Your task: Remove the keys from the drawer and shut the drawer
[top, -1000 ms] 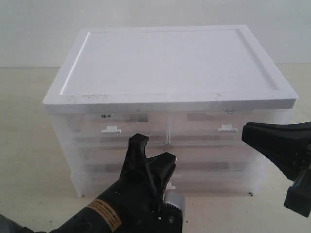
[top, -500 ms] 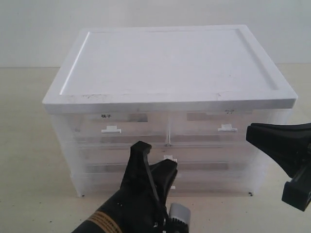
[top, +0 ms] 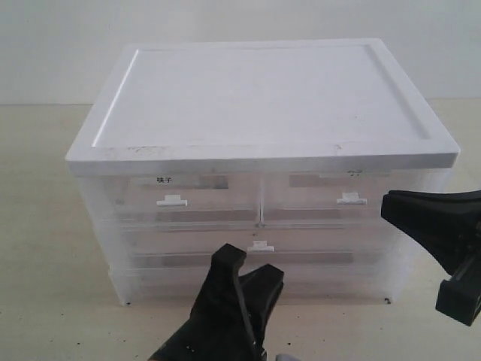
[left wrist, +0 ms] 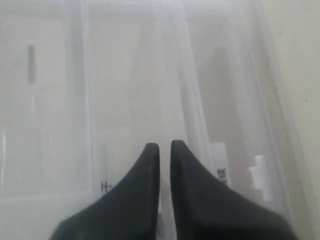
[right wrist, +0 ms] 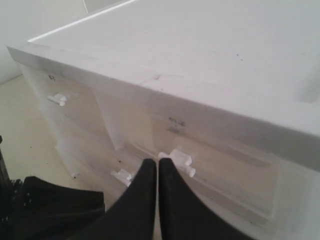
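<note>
The drawer point(top: 180, 242), the upper wide translucent one, sits pushed in, and its white tab handle point(top: 260, 245) shows free. The keys are hidden. My left gripper point(top: 250, 263) hangs just below and in front of that tab, low against the cabinet front. Its black fingers point(left wrist: 150, 165) stand shut with only a thin slit and nothing seen held. My right gripper point(top: 385, 206) hovers shut beside the cabinet's right front corner, level with the small drawers. In the right wrist view the right gripper point(right wrist: 158, 161) points at a small tab point(right wrist: 180, 159).
The cabinet has a white lid point(top: 263, 98), two half-width labelled drawers point(top: 180, 194) on top and another wide drawer point(top: 165, 277) at the bottom. It stands on a beige table point(top: 45, 248). My left arm point(right wrist: 50, 205) shows black in the right wrist view.
My left gripper has closed and moved back from the cabinet front, uncovering the wide drawer's tab and hiding the bottom one. The right gripper has hardly moved.
</note>
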### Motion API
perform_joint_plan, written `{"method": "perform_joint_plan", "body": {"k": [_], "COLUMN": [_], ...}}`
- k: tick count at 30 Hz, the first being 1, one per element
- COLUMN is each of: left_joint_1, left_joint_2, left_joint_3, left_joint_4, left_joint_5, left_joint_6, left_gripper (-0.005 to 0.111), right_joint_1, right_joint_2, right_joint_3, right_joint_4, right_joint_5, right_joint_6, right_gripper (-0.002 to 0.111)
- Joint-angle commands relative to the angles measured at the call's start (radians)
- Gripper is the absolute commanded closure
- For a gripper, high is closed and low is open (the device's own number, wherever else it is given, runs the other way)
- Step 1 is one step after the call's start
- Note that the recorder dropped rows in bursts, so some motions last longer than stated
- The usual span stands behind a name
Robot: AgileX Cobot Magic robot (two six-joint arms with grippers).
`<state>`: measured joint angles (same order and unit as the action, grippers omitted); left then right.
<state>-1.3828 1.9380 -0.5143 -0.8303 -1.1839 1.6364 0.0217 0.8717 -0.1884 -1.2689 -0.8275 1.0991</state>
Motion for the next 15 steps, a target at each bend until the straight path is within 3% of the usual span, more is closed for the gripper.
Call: {"method": "perform_joint_plan", "body": {"k": [1,4,6,15], "left_joint_1": [0.027,0.059,0.076,0.130], "left_joint_2": [0.002,0.002,0.003,0.004], "left_joint_3": [0.001,0.001,0.001,0.001], "left_joint_4": [-0.080,-0.073,-0.056,0.033], "left_joint_5": [-0.034,0.012,0.010,0.025], "left_joint_6": [0.002,0.002,-0.022,-0.032], "left_gripper": [0.086,0.067,0.063,0.080], "right_joint_1": [-0.002,-0.002,-0.002,-0.002], "right_joint_2": [0.002,0.002,0.002,0.002], "right_joint_3": [-0.009,-0.009,-0.009,-0.009], "right_joint_4": [0.003,0.003,0.003,0.001], "right_joint_5": [0.002,0.002,0.002,0.002], "right_joint_6": [0.004,0.011,0.013,0.016], "right_gripper": [0.108,0.108,0.108,0.108]}}
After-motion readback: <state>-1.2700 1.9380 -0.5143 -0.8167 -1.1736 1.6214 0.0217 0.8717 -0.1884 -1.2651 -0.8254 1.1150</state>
